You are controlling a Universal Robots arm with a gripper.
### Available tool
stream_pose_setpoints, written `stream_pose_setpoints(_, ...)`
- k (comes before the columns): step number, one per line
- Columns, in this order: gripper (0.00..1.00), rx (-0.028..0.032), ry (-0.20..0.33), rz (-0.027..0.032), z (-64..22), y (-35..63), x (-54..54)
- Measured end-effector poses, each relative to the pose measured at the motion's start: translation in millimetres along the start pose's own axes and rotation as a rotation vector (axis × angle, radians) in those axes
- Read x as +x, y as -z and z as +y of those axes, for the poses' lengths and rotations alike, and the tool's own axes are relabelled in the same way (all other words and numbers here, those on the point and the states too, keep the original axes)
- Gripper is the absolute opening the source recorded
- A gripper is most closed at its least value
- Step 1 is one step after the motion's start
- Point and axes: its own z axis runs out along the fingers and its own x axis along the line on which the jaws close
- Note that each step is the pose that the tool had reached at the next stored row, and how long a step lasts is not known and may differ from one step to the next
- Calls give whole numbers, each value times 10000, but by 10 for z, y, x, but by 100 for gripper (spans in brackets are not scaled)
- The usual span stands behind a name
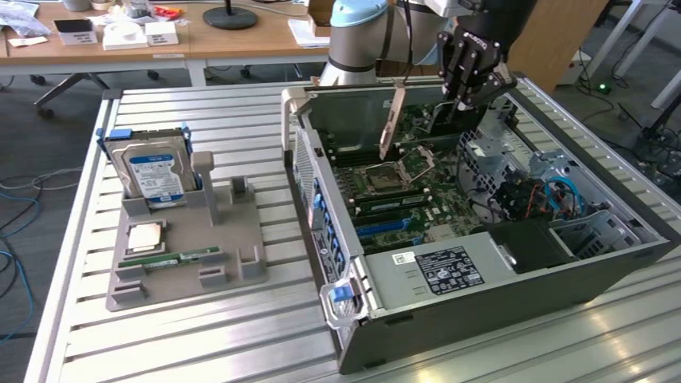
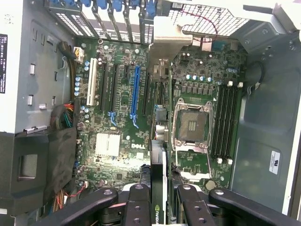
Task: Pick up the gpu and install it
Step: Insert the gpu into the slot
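Black-fingered gripper (image 1: 466, 96) | pinching black-shrouded gpu (image 2: 157, 175) edge-on | over grey open computer case (image 1: 500, 275) | advice: keep card upright, parallel to long blue slot (image 2: 136, 89).

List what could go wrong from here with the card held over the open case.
The jaws hold the gpu over the motherboard; a slip could drop it onto the open CPU socket. The card looks offset from the blue slot, so pressing down there might jam its edge.
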Motion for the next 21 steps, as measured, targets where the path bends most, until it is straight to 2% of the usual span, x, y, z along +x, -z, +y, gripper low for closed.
stream_pose_setpoints(12,27,-1,0,4,11,-88,2)
stream_pose_setpoints(21,27,-1,0,1,11,-107,3)
